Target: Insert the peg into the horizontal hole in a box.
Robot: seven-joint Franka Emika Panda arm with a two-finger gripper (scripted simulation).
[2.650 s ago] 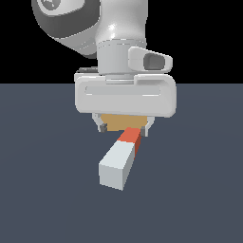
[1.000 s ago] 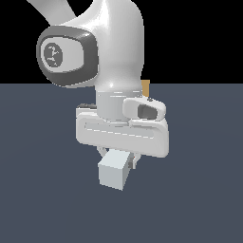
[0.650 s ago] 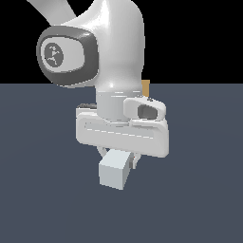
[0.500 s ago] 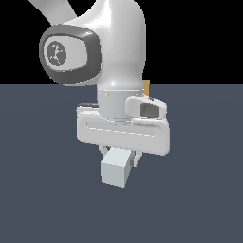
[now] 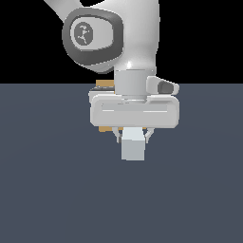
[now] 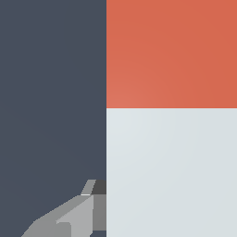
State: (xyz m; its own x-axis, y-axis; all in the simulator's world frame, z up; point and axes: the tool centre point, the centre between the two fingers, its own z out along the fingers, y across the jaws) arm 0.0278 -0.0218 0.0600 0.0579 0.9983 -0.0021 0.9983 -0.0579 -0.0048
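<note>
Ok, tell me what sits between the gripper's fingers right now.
The peg: in the exterior view its pale end pokes out between the gripper fingers. The wrist view shows one finger right against the peg's pale half.

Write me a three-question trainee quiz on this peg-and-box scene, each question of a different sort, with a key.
1. True or false: the gripper holds the peg clear of the floor.
2. Multiple choice: in the wrist view, which colours does the peg show? A) blue and green B) red-orange and pale grey-white C) all black
3. Fill in: in the exterior view, the tan box is mostly hidden behind the robot's ____.

Key: 1 true; 2 B; 3 hand (only slivers of tan show past its edges, and the hole is not visible).
</note>
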